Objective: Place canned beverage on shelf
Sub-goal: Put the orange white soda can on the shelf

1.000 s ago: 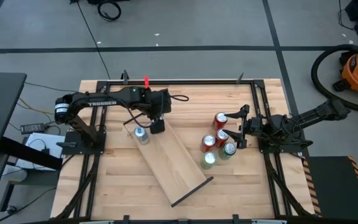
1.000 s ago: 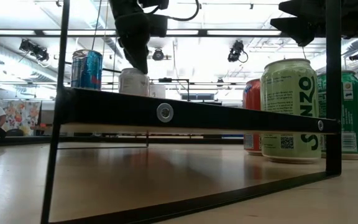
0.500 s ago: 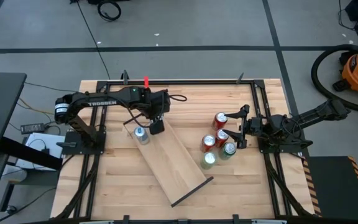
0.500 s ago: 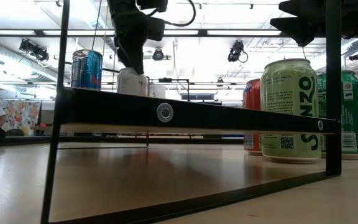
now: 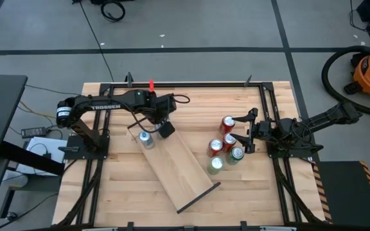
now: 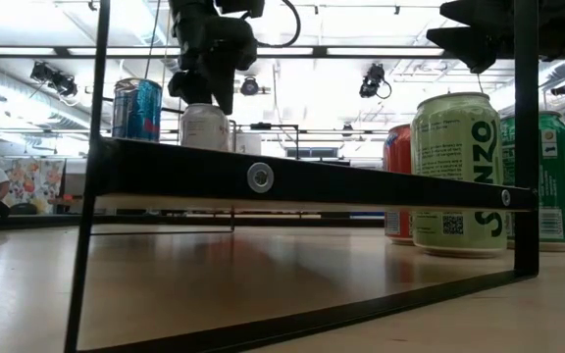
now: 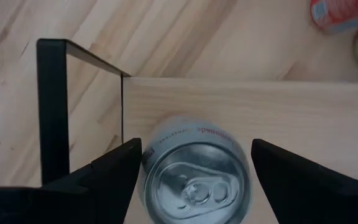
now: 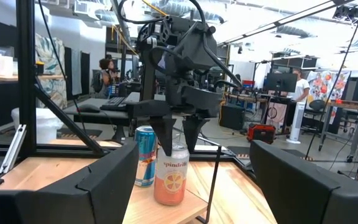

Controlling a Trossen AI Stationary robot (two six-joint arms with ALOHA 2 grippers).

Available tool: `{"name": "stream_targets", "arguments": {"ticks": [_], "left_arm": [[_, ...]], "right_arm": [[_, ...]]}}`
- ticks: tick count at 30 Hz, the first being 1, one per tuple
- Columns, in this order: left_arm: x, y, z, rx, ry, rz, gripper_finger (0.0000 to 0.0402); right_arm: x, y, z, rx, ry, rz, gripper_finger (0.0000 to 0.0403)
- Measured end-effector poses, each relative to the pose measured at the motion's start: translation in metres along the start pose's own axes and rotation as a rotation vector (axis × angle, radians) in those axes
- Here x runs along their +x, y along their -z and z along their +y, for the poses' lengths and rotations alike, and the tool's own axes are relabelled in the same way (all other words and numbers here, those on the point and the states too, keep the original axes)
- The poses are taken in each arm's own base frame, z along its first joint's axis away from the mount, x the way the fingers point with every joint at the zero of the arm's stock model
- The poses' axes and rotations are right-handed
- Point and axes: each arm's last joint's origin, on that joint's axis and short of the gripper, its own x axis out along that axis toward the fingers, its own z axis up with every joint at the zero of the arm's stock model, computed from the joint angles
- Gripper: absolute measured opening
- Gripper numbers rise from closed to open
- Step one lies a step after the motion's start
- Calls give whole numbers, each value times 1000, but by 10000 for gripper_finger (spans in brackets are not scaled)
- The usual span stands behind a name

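The shelf (image 5: 182, 168), a pale plank on black rod frames, lies slantwise mid-table. A white-and-orange can (image 8: 170, 177) and a blue can (image 8: 144, 165) stand upright on the shelf's far-left end. My left gripper (image 8: 178, 148) is open just above the white can (image 7: 194, 183), pointing down. Its fingers stand on either side of the can's top rim and do not hold it. In the high view the left gripper (image 5: 166, 129) hides that can; the blue can (image 5: 146, 140) shows beside it. My right gripper (image 5: 252, 131) is open and empty at the table's right.
Several red and green cans (image 5: 223, 149) stand on the tabletop between the shelf and my right gripper; a green one (image 6: 456, 175) shows large in the low view. The shelf's near-right part (image 5: 194, 183) is bare. Black frame rails (image 5: 185, 84) run along the table's edges.
My left gripper has turned at the white can, staying at about the same height. The can stays upright on the shelf.
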Motion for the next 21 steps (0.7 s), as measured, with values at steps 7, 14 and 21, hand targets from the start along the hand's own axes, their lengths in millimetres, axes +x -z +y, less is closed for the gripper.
{"name": "stream_targets", "arguments": {"ticks": [7, 14, 21], "left_arm": [[0, -1, 0, -113, -21, -20, 314], [-3, -3, 3, -55, -94, -79, 314], [-18, -8, 0, 251, -56, -105, 314]], "right_arm": [[0, 0, 0, 0, 0, 0, 318], [0, 0, 0, 0, 0, 0, 318], [0, 0, 0, 1, 0, 0, 318]]}}
